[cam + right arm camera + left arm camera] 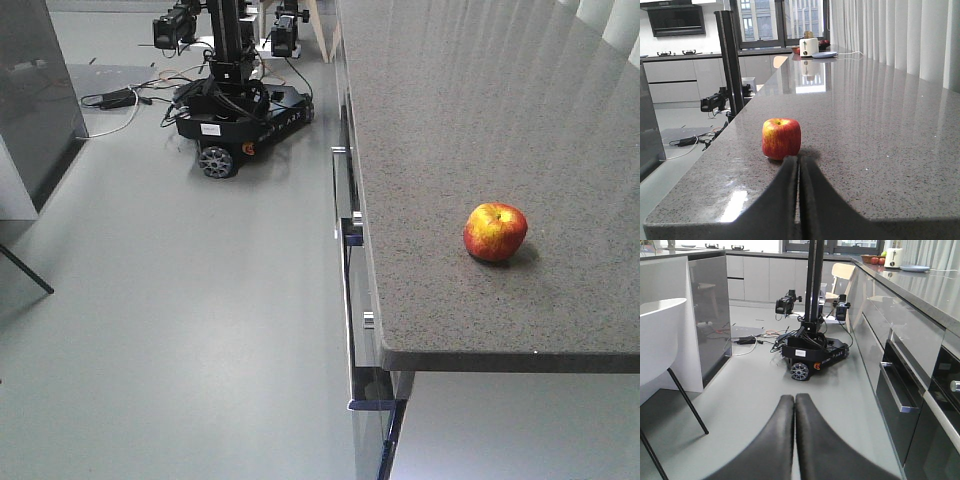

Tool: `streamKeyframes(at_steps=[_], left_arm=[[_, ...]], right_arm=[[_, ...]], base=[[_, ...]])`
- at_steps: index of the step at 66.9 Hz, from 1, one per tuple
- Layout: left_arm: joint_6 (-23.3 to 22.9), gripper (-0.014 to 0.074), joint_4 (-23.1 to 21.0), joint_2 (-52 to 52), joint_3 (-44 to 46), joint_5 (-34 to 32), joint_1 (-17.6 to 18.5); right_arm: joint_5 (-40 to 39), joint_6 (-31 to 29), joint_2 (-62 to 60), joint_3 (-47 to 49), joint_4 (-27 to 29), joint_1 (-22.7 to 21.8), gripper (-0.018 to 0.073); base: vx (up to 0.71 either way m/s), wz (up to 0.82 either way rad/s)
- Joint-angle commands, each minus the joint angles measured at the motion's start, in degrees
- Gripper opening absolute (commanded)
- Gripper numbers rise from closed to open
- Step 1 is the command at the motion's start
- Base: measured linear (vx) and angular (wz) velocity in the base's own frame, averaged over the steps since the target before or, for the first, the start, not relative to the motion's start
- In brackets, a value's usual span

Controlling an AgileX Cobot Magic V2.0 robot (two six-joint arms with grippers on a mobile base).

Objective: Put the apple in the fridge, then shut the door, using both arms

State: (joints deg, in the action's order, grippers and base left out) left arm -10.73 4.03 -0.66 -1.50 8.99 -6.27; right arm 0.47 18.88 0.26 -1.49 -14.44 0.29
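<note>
One apple (495, 231), round, glossy red with yellow streaks, on grey speckled polished counter (440, 120). Right gripper (799, 161): smooth black curved fingers pressed together, empty, near apple. Left gripper (794, 399): likewise closed, empty, above matte floor (750, 390). White label on black wheeled base (815, 356) unreadable.

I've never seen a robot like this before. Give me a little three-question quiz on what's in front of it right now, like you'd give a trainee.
1. True or false: the apple has been cut in half.
2. Pick one. The right arm's jaws are: A) wide open, B) shut with nothing between them, C) clamped on the apple.
3. Fill in the blank: at the far end of the counter stands a white ____.

Key: 1 false, the apple is whole. 2 B, the apple sits just beyond the tips. 3 toaster.
</note>
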Motion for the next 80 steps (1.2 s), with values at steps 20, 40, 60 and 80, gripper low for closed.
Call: streamKeyframes(at_steps=[20,40,60,80], left_arm=[[-0.03,-0.0006,-0.41,-0.91,-1.52,-4.17,0.33],[-0.03,-0.0006,-0.41,-0.91,-1.52,-4.17,0.33],[-0.03,-0.0006,-0.41,-0.91,-1.52,-4.17,0.33],[-0.03,-0.0006,-0.41,-0.91,-1.52,-4.17,0.33]], right_arm=[[-4.11,-0.23,0.59,-0.09,-0.25,-0.16,-0.0002],[-4.11,-0.23,0.59,-0.09,-0.25,-0.16,-0.0002],[-4.26,-0.23,0.59,-0.09,-0.24,-0.16,-0.0002],[-11.79,5.07,0.59,0.01,1.56,-0.10,-0.0002]], base=[[0.00,0.00],[0.00,0.00],[0.00,0.00],[0.00,0.00]])
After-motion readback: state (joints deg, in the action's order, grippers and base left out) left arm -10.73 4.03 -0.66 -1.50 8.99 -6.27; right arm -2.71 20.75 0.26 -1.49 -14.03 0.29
